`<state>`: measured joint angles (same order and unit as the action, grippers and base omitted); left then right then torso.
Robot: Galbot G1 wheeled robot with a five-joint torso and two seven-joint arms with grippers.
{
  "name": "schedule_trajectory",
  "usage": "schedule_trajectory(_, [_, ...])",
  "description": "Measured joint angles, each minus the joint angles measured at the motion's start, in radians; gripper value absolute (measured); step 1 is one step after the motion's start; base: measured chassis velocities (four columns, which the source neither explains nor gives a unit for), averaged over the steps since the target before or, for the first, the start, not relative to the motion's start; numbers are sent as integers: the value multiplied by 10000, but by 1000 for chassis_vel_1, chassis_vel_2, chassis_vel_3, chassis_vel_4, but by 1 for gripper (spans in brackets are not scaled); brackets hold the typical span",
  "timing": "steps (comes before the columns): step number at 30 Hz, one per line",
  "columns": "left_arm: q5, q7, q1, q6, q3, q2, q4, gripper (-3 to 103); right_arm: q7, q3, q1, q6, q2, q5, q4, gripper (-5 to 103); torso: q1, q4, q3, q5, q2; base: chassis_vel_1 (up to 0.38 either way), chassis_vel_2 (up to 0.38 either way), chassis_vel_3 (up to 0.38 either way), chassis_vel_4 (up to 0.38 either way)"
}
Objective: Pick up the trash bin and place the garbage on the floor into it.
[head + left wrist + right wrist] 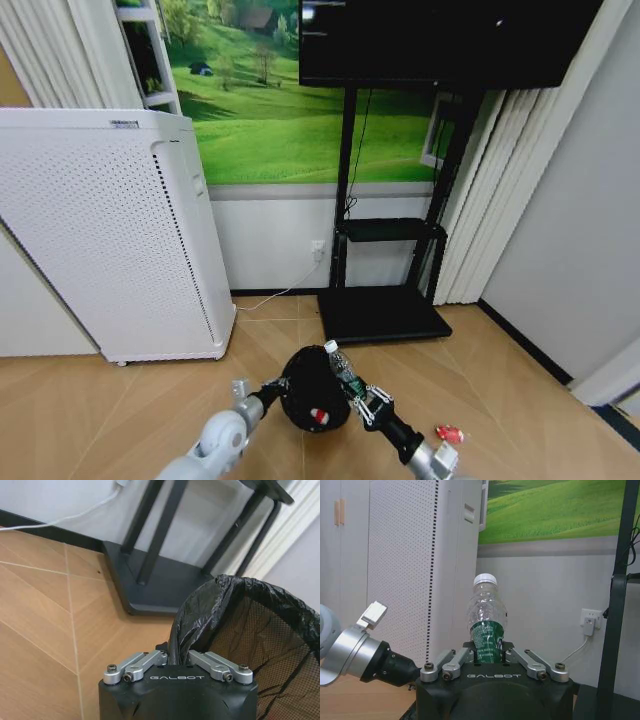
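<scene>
**Two grippers up, bottle right at the bin's rim**

Both arms are busy here. The left gripper [172, 655] is clamped onto the rim of the trash bin [313, 388], pinching the black bag liner along with it, so the bin hangs off the floor [120, 410] just ahead of that gripper. Its mesh wall shows through the liner on the left wrist view.

The right gripper [488, 652] is closed around the clear bottle [486, 625], fingers on the green label, white cap pointing up and away from the palm. From the head view the bottle [341, 366] sits right at the bin's rim, on the right gripper's side.

One small red-white item [318, 415] is already inside the bin. Another red-white item [449, 434] lies on the parquet, out past the right gripper's wrist.
</scene>
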<state>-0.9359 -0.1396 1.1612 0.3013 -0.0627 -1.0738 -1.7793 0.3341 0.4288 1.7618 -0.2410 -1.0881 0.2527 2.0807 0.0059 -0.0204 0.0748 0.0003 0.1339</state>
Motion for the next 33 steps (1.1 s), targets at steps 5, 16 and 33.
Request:
schedule_trajectory(5, [193, 70, 21, 21, -82, -153, 58, 3, 67, -62, 21, -11, 44, -108, -31, 22, 0, 2, 0, -1, 0, 0, 0, 0, 0])
schedule_trajectory(16, [596, 186, 871, 159, 336, -211, -60, 3, 399, -334, 60, -127, -100, -241, -159, 35, 0, 2, 0, -1, 0, 0, 0, 0, 0])
schedule_trajectory(33, [-12, -977, 2389, 661, 2335, -260, -1465, 3, -1215, 68, -19, 338, -239, -163, 69, 98, 0, 2, 0, -5, 0, 0, 0, 0, 0])
